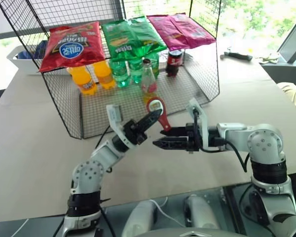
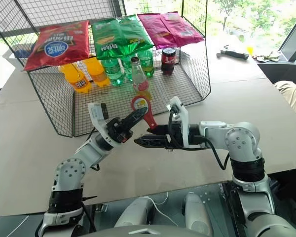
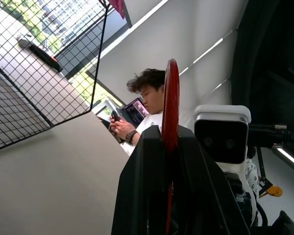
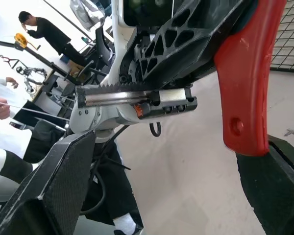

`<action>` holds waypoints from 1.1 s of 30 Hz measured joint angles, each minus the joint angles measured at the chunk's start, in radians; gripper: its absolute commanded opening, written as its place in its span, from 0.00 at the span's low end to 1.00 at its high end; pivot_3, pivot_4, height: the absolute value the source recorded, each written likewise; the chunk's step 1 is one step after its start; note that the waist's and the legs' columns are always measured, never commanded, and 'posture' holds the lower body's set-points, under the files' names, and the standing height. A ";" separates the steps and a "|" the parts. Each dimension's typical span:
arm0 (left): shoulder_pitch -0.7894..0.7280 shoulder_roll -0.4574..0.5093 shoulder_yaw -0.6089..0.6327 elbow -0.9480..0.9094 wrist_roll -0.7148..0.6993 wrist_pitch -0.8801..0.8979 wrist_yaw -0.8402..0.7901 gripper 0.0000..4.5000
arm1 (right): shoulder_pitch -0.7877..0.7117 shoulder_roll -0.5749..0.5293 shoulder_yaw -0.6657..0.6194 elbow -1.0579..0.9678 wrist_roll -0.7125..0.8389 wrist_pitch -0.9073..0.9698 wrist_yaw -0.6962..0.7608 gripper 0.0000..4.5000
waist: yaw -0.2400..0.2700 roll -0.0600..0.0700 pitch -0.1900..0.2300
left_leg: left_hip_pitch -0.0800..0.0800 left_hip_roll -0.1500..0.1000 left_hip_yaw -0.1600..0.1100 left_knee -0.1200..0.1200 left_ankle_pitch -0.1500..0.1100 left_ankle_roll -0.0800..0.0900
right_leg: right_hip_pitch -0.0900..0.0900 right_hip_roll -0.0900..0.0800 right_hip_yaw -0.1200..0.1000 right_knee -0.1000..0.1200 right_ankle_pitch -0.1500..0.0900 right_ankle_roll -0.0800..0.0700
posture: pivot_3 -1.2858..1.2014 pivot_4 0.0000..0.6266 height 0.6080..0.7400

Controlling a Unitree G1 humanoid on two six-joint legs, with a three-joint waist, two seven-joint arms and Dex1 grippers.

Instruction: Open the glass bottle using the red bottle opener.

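Note:
The glass bottle (image 1: 148, 79) stands upright in the wire basket (image 1: 89, 116), among plastic bottles, with its cap on. My left gripper (image 1: 153, 119) is shut on the red bottle opener (image 1: 158, 109) in front of the basket. The opener's ring head points up, just before the bottle's lower part. It shows edge-on between the fingers (image 3: 152, 186) in the left wrist view. My right gripper (image 1: 164, 137) points left, open, its tips just below and right of the opener. The opener's handle end (image 4: 247, 93) lies close above one right finger (image 4: 277, 183).
Chip bags (image 1: 71, 44) lie on top of the basket's mesh. Orange bottles (image 1: 89, 76), green bottles (image 1: 126, 69) and a cola bottle (image 1: 174, 61) stand inside. A white bin (image 1: 19, 57) sits at the back left, a tool (image 1: 237, 55) at the back right. A person (image 3: 147, 110) sits nearby.

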State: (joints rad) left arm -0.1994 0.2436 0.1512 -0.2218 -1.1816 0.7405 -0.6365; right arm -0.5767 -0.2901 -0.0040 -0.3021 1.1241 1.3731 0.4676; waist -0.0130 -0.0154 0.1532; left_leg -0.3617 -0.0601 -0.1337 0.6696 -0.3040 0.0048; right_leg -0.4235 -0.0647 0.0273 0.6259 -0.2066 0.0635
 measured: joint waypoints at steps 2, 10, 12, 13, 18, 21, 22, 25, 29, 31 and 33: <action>0.007 -0.002 0.000 0.000 0.000 0.002 -0.004 0.01 | -0.004 0.007 -0.002 0.007 0.007 0.002 -0.008 1.00 | 0.000 0.000 0.000 | 0.000 0.000 0.000 0.000 0.000 0.000 | 0.000 0.000 0.000 0.000 0.000 0.000 | 0.52 0.24 1.00; 0.019 -0.016 -0.003 -0.002 0.000 0.012 -0.022 0.00 | -0.021 0.015 -0.004 0.034 0.017 0.003 -0.019 0.71 | 0.000 0.000 0.000 | 0.000 0.000 0.000 0.000 0.000 0.000 | 0.000 0.000 0.000 0.000 0.000 0.000 | 0.52 0.24 1.00; 0.019 -0.021 -0.005 -0.006 -0.001 0.013 -0.031 0.00 | -0.021 0.011 -0.006 0.041 0.017 0.003 -0.020 0.49 | 0.000 0.000 0.000 | 0.000 0.000 0.000 0.000 0.000 0.000 | 0.000 0.000 0.000 0.000 0.000 0.000 | 0.52 0.24 1.00; 0.019 -0.024 -0.006 -0.009 -0.002 0.013 -0.036 0.00 | -0.021 0.007 -0.007 0.043 0.017 0.003 -0.021 0.42 | 0.000 0.000 0.000 | 0.000 0.000 0.000 0.000 0.000 0.000 | 0.000 0.000 0.000 0.000 0.000 0.000 | 0.52 0.24 1.00; 0.019 -0.034 -0.007 -0.023 -0.018 0.017 -0.051 0.00 | -0.021 -0.009 -0.010 0.045 0.018 0.002 -0.011 0.01 | 0.000 0.000 0.000 | 0.000 0.000 0.000 0.000 0.000 0.000 | 0.000 0.000 0.000 0.000 0.000 0.000 | 0.52 0.24 1.00; 0.019 -0.035 -0.007 -0.023 -0.022 0.019 -0.054 0.00 | -0.021 -0.012 -0.008 0.045 0.019 0.002 -0.003 0.01 | 0.000 0.000 0.000 | 0.000 0.000 0.000 0.000 0.000 0.000 | 0.000 0.000 0.000 0.000 0.000 0.000 | 0.52 0.24 1.00; 0.019 -0.035 -0.007 -0.023 -0.024 0.020 -0.054 0.00 | -0.021 -0.013 -0.008 0.045 0.019 0.001 -0.002 0.01 | 0.000 0.000 0.000 | 0.000 0.000 0.000 0.000 0.000 0.000 | 0.000 0.000 0.000 0.000 0.000 0.000 | 0.52 0.24 1.00; 0.019 -0.034 -0.002 -0.019 -0.042 0.037 -0.054 0.00 | -0.021 -0.014 -0.008 0.045 0.019 -0.001 0.004 0.01 | 0.000 0.000 0.000 | 0.000 0.000 0.000 0.000 0.000 0.000 | 0.000 0.000 0.000 0.000 0.000 0.000 | 0.52 0.24 1.00; 0.020 -0.031 -0.002 -0.020 -0.036 0.037 -0.050 0.21 | -0.018 -0.017 0.001 0.044 0.012 -0.007 0.002 0.00 | 0.000 0.000 0.000 | 0.000 0.000 0.000 0.000 0.000 0.000 | 0.000 0.000 0.000 0.000 0.000 0.000 | 0.52 0.24 1.00; 0.023 -0.023 -0.003 -0.019 -0.008 0.034 -0.032 0.40 | -0.004 -0.015 0.010 0.041 -0.005 -0.018 -0.004 0.00 | 0.000 0.000 0.000 | 0.000 0.000 0.000 0.000 0.000 0.000 | 0.000 0.000 0.000 0.000 0.000 0.000 | 0.52 0.24 1.00; 0.026 -0.019 -0.004 -0.019 0.015 0.030 -0.021 0.62 | 0.019 -0.019 0.027 0.037 -0.043 -0.051 -0.009 0.00 | 0.001 0.000 0.000 | 0.000 0.000 0.000 0.000 0.000 0.000 | 0.000 0.000 0.000 0.000 0.000 0.000 | 0.52 0.24 1.00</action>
State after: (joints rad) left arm -0.1738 0.2241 0.1470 -0.2409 -1.1667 0.7701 -0.6571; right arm -0.5573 -0.3092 0.0228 -0.2656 1.0815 1.3219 0.4586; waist -0.0121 -0.0151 0.1532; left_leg -0.3619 -0.0603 -0.1338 0.6695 -0.3040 0.0048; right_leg -0.4234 -0.0647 0.0272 0.6258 -0.2066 0.0635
